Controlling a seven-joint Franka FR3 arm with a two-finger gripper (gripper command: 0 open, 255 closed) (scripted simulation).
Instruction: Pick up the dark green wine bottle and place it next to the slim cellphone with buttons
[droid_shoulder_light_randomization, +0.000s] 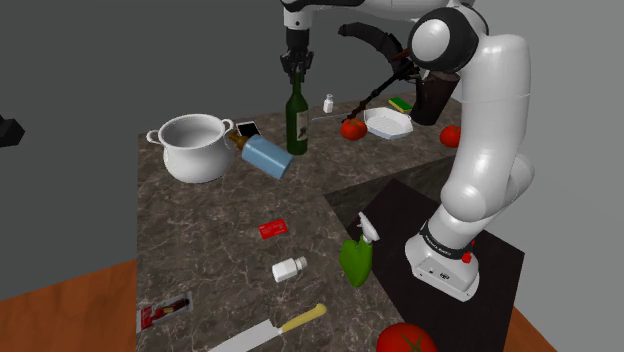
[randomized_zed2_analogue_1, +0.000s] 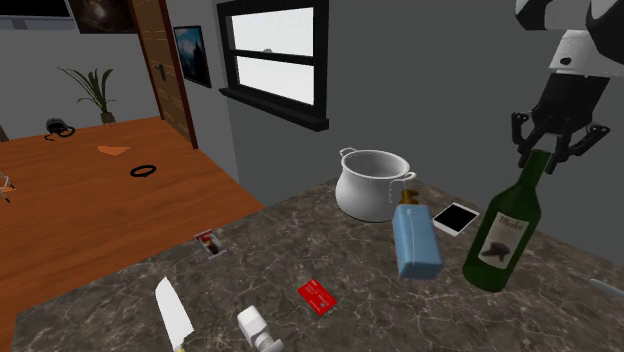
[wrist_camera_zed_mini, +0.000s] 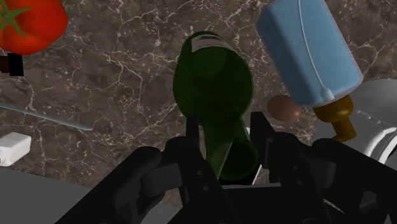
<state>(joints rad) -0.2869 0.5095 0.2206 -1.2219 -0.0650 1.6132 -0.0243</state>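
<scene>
Probably heavy, slick, breakable: dark green glass wine bottle wants a neck hold, black two-finger gripper closed on it at twelve o'clock.

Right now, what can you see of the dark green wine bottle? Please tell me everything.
The wine bottle is dark green and glassy, with a long neck and a pale label. It stands upright on the dark marbled counter, close beside a lying light-blue bottle. The gripper clasps the top of its neck.
</scene>
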